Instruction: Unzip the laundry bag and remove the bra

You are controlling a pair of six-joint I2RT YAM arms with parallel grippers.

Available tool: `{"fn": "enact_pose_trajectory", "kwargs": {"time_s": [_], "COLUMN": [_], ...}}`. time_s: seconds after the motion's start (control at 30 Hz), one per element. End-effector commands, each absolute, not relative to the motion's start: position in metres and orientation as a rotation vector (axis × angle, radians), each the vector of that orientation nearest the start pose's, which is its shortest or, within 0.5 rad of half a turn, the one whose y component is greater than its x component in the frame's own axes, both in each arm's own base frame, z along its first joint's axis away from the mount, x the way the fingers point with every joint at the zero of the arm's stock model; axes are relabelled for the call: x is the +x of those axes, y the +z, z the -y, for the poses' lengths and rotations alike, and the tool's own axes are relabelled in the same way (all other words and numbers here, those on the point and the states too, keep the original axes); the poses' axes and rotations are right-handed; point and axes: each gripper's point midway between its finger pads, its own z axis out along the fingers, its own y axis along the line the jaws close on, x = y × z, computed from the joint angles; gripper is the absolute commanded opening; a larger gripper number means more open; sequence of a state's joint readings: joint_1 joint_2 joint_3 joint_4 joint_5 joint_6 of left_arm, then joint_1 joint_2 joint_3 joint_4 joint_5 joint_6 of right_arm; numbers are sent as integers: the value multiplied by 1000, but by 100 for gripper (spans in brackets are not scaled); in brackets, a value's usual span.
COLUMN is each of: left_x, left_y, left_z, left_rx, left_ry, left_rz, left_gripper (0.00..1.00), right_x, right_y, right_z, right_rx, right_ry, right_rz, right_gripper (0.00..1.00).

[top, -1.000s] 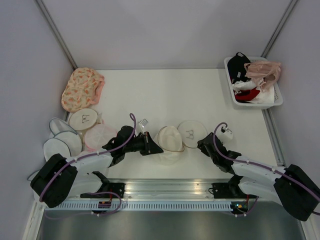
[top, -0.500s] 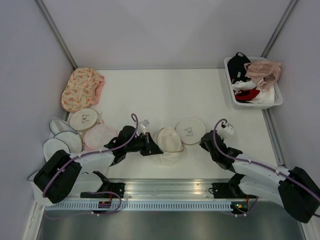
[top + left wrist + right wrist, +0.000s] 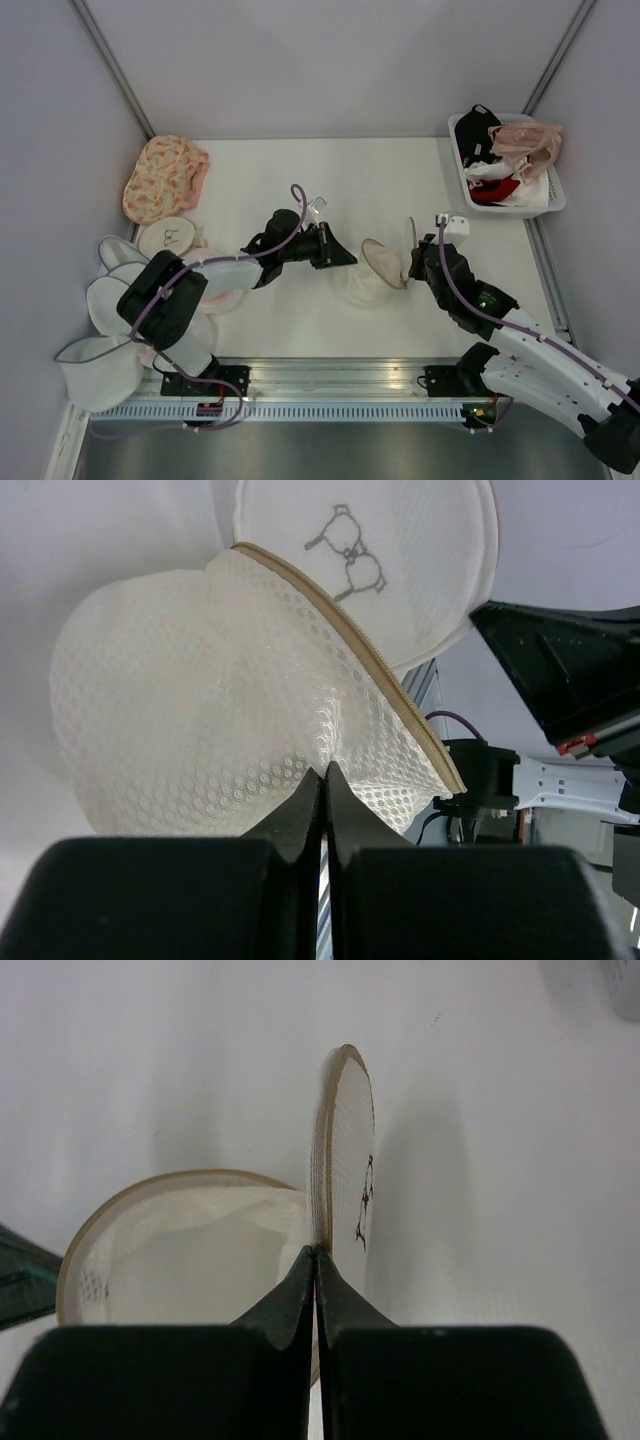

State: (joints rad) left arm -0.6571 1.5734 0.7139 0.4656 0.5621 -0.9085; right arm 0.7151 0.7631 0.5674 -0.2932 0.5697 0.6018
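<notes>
A peach floral bag (image 3: 165, 178) and white pouches (image 3: 102, 298) crowd the left edge of the counter (image 3: 300, 180), and a basket (image 3: 551, 204) of clothes sits far right, well clear of me. The laundry bag (image 3: 368, 280) is held up unzipped mid-counter between my arms. My left fingers (image 3: 323, 772) pinch its mesh wall. My right fingers (image 3: 314, 1253) clamp its upright flap's rim. Both arms reach inward, raised.

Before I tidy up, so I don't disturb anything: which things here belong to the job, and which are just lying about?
In the job: laundry bag, unzipped, its lid raised.
Lying about: peach floral bag; other round pouches; clothes basket.
</notes>
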Motion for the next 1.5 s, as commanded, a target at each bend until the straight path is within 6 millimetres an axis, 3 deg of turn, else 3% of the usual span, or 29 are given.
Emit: {"fn": "enact_pose_trajectory", "kwargs": {"time_s": [0.0, 0.1, 0.13, 0.2, 0.23, 0.43, 0.5, 0.53, 0.6, 0.63, 0.73, 0.9, 0.93, 1.0, 1.07, 1.1, 1.13, 1.17, 1.2, 1.23, 1.37, 1.4, 1.47], "left_x": [257, 259, 258, 260, 259, 268, 274, 274, 281, 279, 286, 286, 286, 283, 277, 274, 271, 262, 258, 252, 229, 225, 219], "left_y": [143, 135, 120, 114, 103, 87, 86, 81, 84, 77, 83, 88, 102, 106, 123, 128, 135, 141, 146, 153, 168, 177, 175], "left_z": [363, 368, 366, 365, 362, 346, 339, 335, 328, 322, 309, 276, 272, 264, 265, 267, 270, 277, 280, 282, 286, 285, 281], "left_rx": [194, 170, 142, 108, 87, 16, -21, -47, -80, -111, -160, -303, -311, -337, -298, -270, -215, -152, -110, -54, 106, 143, 185], "left_ry": [-1625, -1669, -1665, -1680, -1676, -1623, -1581, -1550, -1465, -1414, -1295, -1105, -1108, -1088, -1136, -1156, -1179, -1241, -1273, -1297, -1366, -1378, -1346], "left_rz": [-2183, -2185, -2219, -2211, -2238, -2254, -2255, -2285, -2276, -2321, -2312, -2311, -2267, -2240, -2201, -2193, -2176, -2180, -2166, -2146, -2103, -2078, -2106], "left_gripper": [2, 2, 2, 2, 2, 2, 30, 50, 67, 81, 93, 96, 96, 98, 98, 98, 98, 98, 98, 98, 99, 100, 100], "right_x": [255, 254, 253, 251, 243, 217, 212, 210, 206, 204, 199, 189, 187, 181, 173, 172, 168, 168, 166, 165, 168, 171, 171], "right_y": [178, 172, 179, 179, 177, 154, 148, 145, 137, 134, 124, 113, 114, 112, 116, 118, 122, 131, 137, 143, 186, 208, 232], "right_z": [-144, -158, -169, -187, -199, -233, -237, -238, -241, -242, -247, -256, -262, -268, -281, -284, -289, -291, -293, -292, -279, -272, -257], "right_rx": [-59, -141, -172, -244, -323, -546, -578, -597, -637, -651, -694, -771, -790, -833, -886, -897, -910, -893, -890, -881, -769, -698, -617], "right_ry": [250, 207, 230, 260, 269, 292, 279, 277, 273, 274, 282, 343, 375, 423, 516, 537, 574, 602, 623, 634, 651, 667, 676], "right_rz": [-1994, -2039, -2030, -2025, -2025, -2074, -2080, -2086, -2103, -2106, -2117, -2113, -2099, -2093, -2063, -2055, -2045, -2030, -2017, -2011, -1951, -1908, -1862], "right_gripper": [0, 1, 0, 0, 0, 1, 0, 0, 0, 1, 1, 0, 1, 0, 0, 5, 21, 65, 89, 98, 98, 98, 97]}}
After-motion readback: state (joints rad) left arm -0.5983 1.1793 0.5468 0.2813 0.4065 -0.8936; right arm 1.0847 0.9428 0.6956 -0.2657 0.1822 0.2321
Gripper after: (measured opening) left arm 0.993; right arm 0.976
